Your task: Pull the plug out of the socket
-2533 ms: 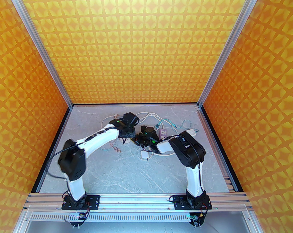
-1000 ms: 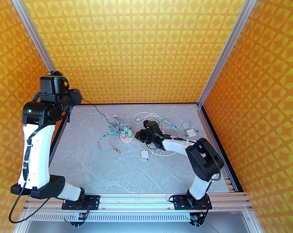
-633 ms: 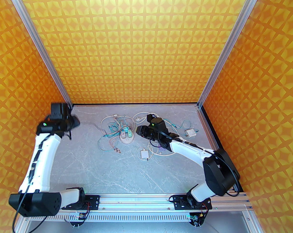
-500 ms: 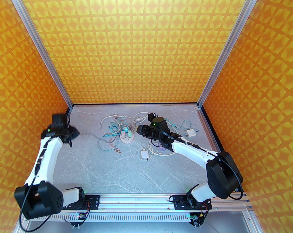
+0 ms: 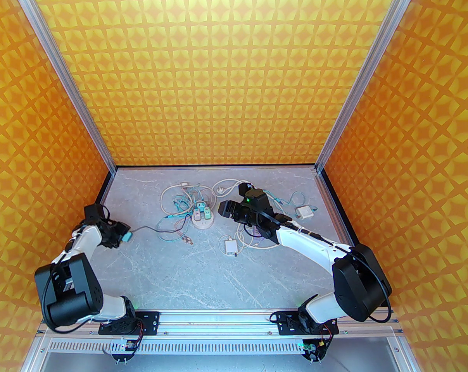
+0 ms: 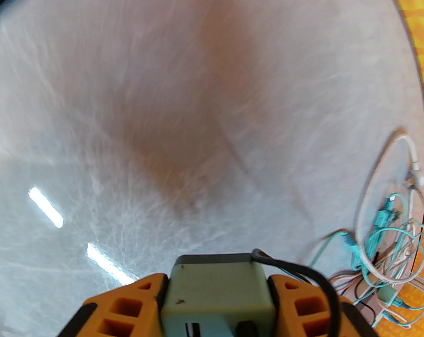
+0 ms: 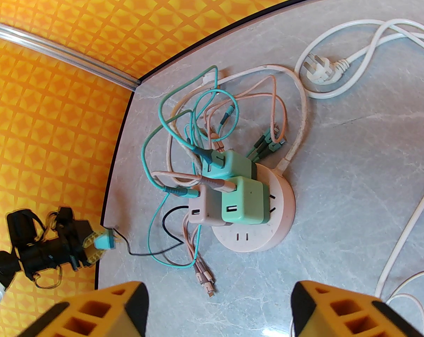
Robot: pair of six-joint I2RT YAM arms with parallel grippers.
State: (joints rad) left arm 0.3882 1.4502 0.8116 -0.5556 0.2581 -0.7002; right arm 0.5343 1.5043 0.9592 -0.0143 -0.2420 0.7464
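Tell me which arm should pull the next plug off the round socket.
Right. The right gripper hangs open near the round socket. The left gripper is shut on a teal plug at the table's left edge, far from the socket.

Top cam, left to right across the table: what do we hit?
left gripper holding the green plug → round socket → right gripper → white adapter

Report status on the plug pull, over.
Left claw shut on green plug, clear of socket, out left. Right claw open above socket. Three chargers seated in it; black cable trails from plug.
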